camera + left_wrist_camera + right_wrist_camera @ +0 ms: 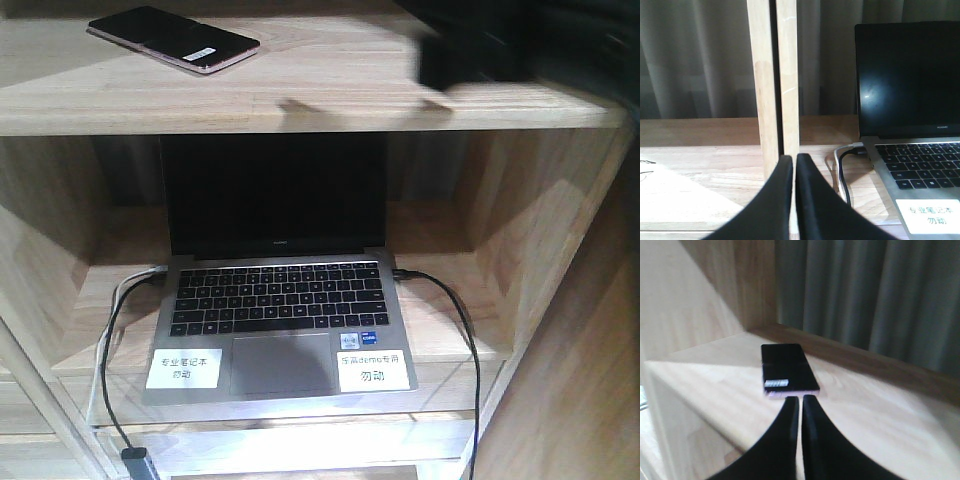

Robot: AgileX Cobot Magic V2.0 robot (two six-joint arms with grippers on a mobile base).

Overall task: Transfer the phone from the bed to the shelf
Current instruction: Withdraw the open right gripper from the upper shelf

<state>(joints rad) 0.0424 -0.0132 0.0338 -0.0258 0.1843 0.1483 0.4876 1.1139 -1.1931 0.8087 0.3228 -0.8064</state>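
The phone (172, 38) lies flat on the upper board of the shelf (320, 105), black with a rose-gold rim and a white sticker at its near end. In the right wrist view the phone (787, 367) rests on the shelf board (865, 405) just beyond my right gripper (800, 399), which is shut with nothing in it and apart from the phone. In the front view, the right gripper (445, 65) is a dark blur above the board's right end. My left gripper (794, 157) is shut and empty before a shelf upright (772, 100). The bed is out of view.
An open grey laptop (275, 300) with two white labels fills the compartment below, also seen at the right as the laptop (910, 100). Cables (460, 330) run from both its sides over the front edge. Grey curtains (865, 300) hang behind the shelf.
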